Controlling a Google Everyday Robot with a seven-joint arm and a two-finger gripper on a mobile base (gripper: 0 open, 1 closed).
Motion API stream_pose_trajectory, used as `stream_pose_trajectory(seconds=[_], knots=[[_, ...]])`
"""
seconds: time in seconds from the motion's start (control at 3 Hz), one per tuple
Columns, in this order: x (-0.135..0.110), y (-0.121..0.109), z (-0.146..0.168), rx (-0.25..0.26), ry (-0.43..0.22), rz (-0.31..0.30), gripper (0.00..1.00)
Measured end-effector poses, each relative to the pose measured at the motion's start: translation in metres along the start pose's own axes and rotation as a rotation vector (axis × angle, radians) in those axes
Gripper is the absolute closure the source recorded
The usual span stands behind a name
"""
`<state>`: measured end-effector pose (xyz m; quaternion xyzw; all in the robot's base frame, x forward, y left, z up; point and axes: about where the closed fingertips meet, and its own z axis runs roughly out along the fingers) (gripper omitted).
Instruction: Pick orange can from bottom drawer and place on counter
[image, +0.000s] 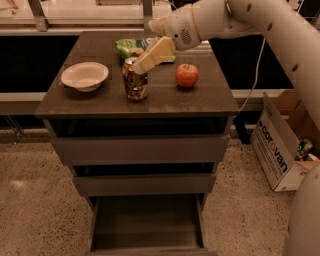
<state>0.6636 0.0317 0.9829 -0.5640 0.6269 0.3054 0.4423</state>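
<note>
The orange can (135, 81) stands upright on the counter (100, 102), between the bowl and the apple. My gripper (146, 47) is above the can and a little to its right. It is open, and its near fingertip (142, 64) hangs just over the can's silver top. The bottom drawer (147, 222) is pulled out below the two upper drawers, and its floor shows nothing on it.
A white bowl (85, 75) sits at the counter's left. A red-orange apple (186, 75) sits right of the can, and a green bag (131, 46) lies behind it. A cardboard box (280, 145) stands on the floor to the right of the cabinet.
</note>
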Motion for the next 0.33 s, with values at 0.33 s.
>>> stream_pose_trajectory(seconds=[0.33], knots=[[-0.0010, 0.0060, -0.0015, -0.027, 0.005, -0.062, 0.00]])
